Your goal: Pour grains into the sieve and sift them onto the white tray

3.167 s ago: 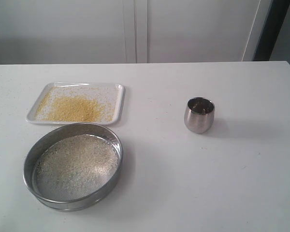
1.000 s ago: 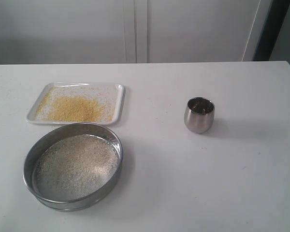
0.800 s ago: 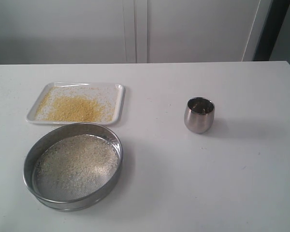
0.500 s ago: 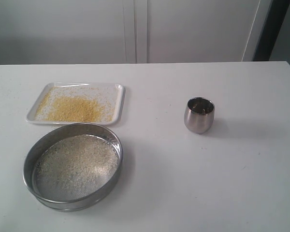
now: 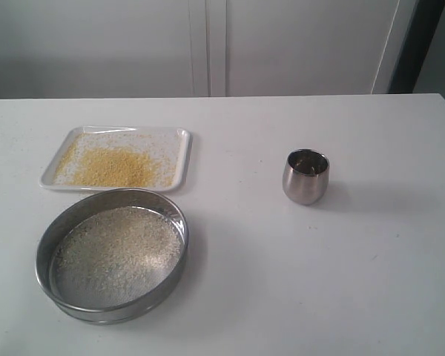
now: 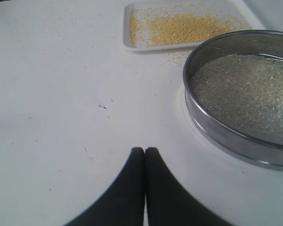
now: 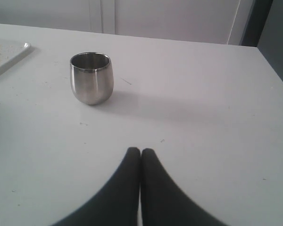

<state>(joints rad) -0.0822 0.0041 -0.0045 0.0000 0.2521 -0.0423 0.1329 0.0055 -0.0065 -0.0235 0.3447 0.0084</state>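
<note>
Both pincers, left pincer (image 6: 145, 149) and right pincer (image 7: 140, 150), are seen fully closed, empty. Grains (image 5: 117, 166) are spread on the white tray (image 5: 184, 152); the sieve (image 5: 111, 253) is set just beside it.

Lab-like setup: bare white table (image 5: 319, 282), plain white panels (image 5: 297, 44) behind.

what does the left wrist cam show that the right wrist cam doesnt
Only the left wrist view: the sieve with pale grains on its mesh, the yellow grains heaped on the white tray, and the shut left gripper.
Only the right wrist view: the steel cup, upright and apart from the shut right gripper, with cabinet doors behind.
Both: the table, and the tray, though the right wrist view catches just one corner of it.
</note>
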